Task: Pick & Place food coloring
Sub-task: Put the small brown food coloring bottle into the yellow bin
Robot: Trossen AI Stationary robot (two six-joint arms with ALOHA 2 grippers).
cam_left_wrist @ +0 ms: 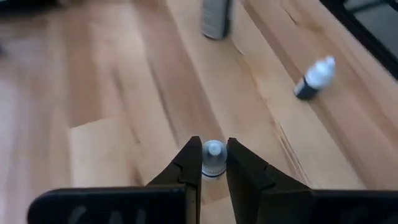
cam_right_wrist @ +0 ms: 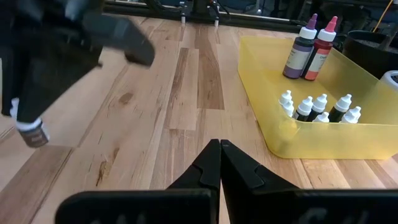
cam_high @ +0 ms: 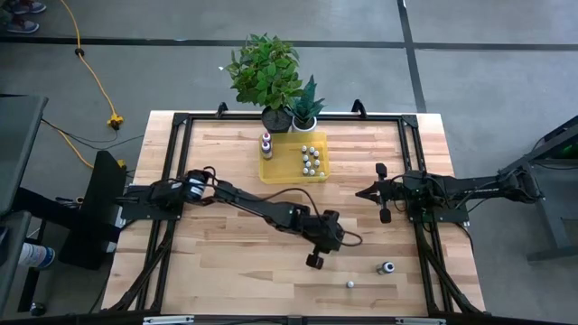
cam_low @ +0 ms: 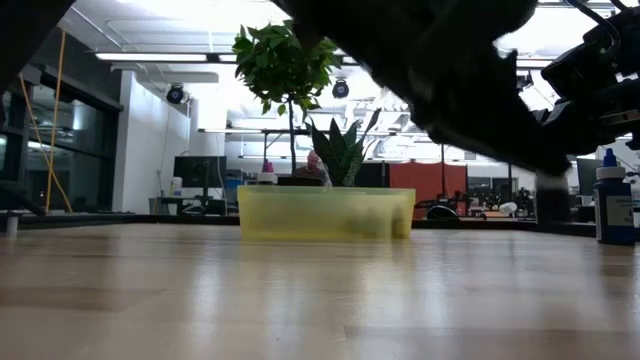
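Note:
My left gripper (cam_high: 315,260) (cam_left_wrist: 213,152) is out over the table's near middle, shut on a tiny whitish-capped food coloring bottle (cam_left_wrist: 213,159). The right wrist view shows this bottle (cam_right_wrist: 30,127) with a dark base. My right gripper (cam_high: 361,192) (cam_right_wrist: 219,144) waits shut above the table's right side, touching nothing. The yellow tray (cam_high: 271,171) (cam_right_wrist: 273,106) at the far middle holds several tiny bottles (cam_high: 312,158) (cam_right_wrist: 317,107) standing upright. A purple bottle (cam_right_wrist: 303,53) and a red one (cam_right_wrist: 323,50) stand in the tray's corner. A larger dark blue bottle (cam_high: 386,268) (cam_left_wrist: 314,78) stands upright near the near right corner. My left gripper pinches the tiny bottle just below its whitish cap (cam_left_wrist: 214,151), one finger (cam_left_wrist: 189,167) on each side. The fingers come from above, slanting down. The bottle stands upright between the fingertips; whether its base rests on the table, I cannot tell.
A small whitish-topped bottle (cam_high: 350,284) stands near the near edge, and a dark blue bottle (cam_low: 612,200) shows at the right of the low view. Two potted plants (cam_high: 271,77) stand behind the tray at the far edge. Bare wood lies left of the tray.

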